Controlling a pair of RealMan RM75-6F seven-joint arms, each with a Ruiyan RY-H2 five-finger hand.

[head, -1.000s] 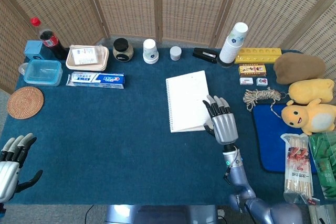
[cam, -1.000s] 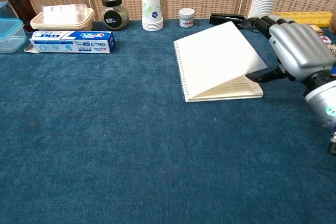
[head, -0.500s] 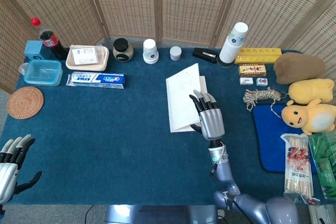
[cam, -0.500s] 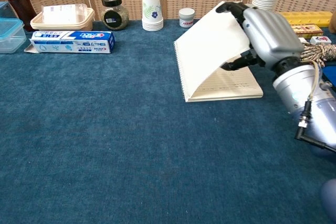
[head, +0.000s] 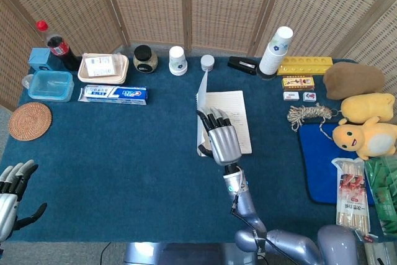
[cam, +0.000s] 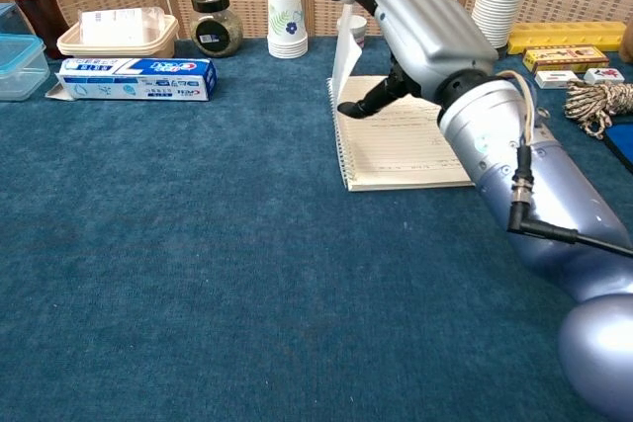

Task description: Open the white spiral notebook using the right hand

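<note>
The white spiral notebook [head: 236, 107] lies mid-table with its lined first page [cam: 406, 145] showing. Its white cover [cam: 343, 61] stands almost upright over the spiral edge on the left side. My right hand [cam: 425, 32] holds that cover, fingers curled over its free edge and thumb against its inner face. From the head view the right hand [head: 222, 141] covers the notebook's near left part, and the cover [head: 203, 88] shows as a thin sliver. My left hand [head: 9, 200] hangs at the table's near left corner, fingers apart, holding nothing.
A toothpaste box [head: 113, 94] lies left of the notebook. Paper cups [head: 178, 60], a small jar [head: 207, 62] and a black stapler [head: 242, 64] stand behind it. A tall cup stack [head: 276, 51], coiled rope [head: 309, 115], blue mat [head: 322, 166] and plush toys [head: 366, 134] fill the right side.
My right hand has swept left across the notebook, swinging the cover up from a low tilt to nearly vertical. The lined page is now exposed. The left hand stayed almost still.
</note>
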